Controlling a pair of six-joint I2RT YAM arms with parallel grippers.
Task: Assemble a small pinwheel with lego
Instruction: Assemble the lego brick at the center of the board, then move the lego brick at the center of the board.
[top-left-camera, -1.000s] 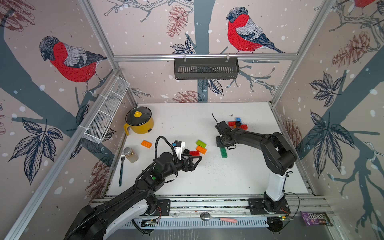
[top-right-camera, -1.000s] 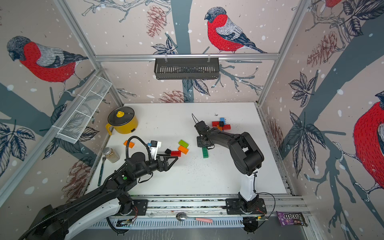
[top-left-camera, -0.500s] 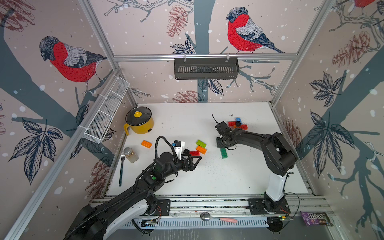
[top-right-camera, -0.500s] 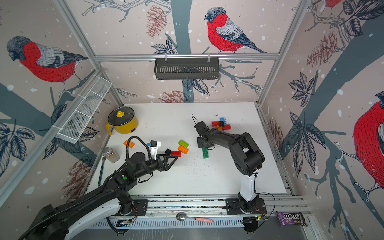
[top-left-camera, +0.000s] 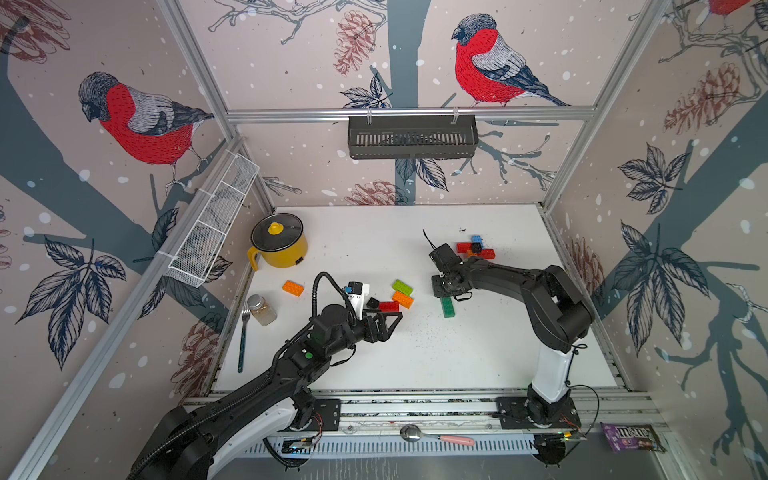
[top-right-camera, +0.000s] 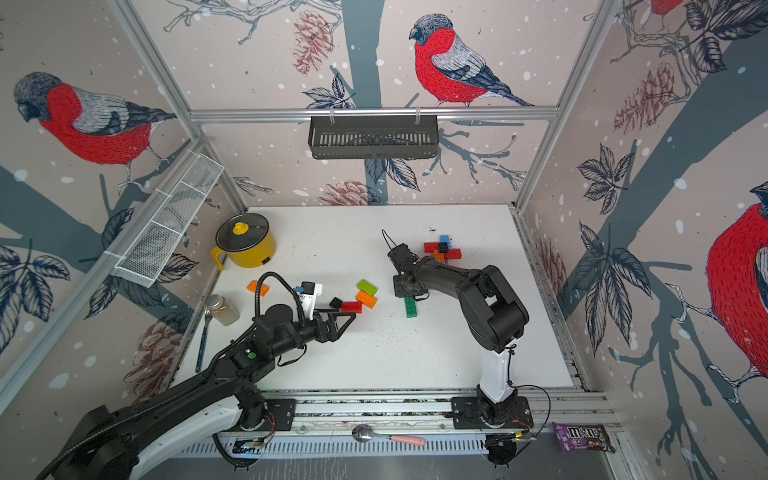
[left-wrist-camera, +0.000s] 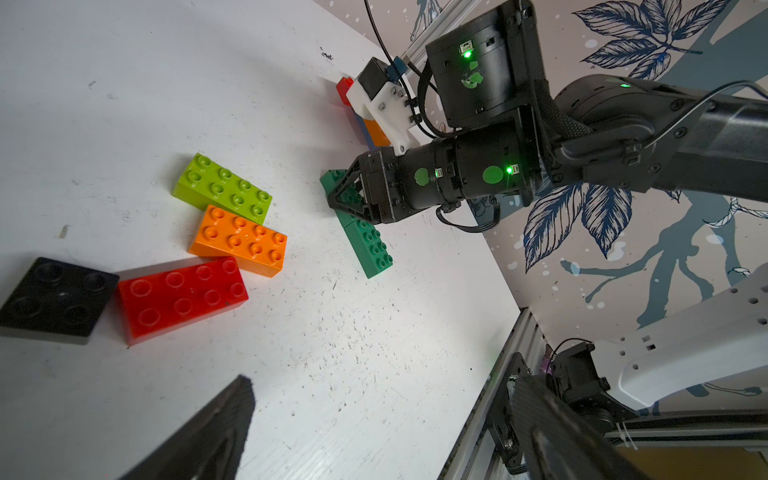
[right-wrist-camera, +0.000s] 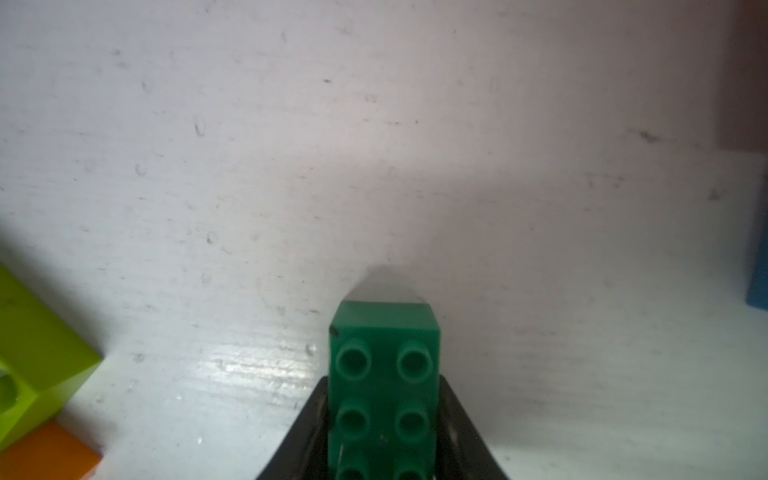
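Up front by the rail lie a spoon (top-left-camera: 436, 437) w/ a pink handle and a candy pack (top-left-camera: 629, 437). From the front L corner the L arm reaches low over the white table (top-left-camera: 457, 361), forearm nearly flat. L gripper (top-left-camera: 390, 326) hangs spread wide w/ nothing in it, just short of a red brick (top-left-camera: 389, 306) and a black square brick (top-left-camera: 372, 302). R arm rises from its base, elbow bent, forearm running to mid-table, wrist tipped down. R gripper (top-left-camera: 445, 294) is narrow, fingers against both long sides of the dark green brick (top-left-camera: 448, 308), which lies flat, studs up. Beside the red one an orange brick (top-left-camera: 403, 299) touches a lime brick (top-left-camera: 402, 286). A jar (top-left-camera: 262, 309), a fork (top-left-camera: 243, 332) and a lone orange brick (top-left-camera: 292, 287) sit along the L edge. Further back are a brick cluster (top-left-camera: 476, 248) of red, blue, orange & black, and a yellow pot (top-left-camera: 279, 245). Rear wall has a black basket (top-left-camera: 411, 137); bird wallpaper all round.
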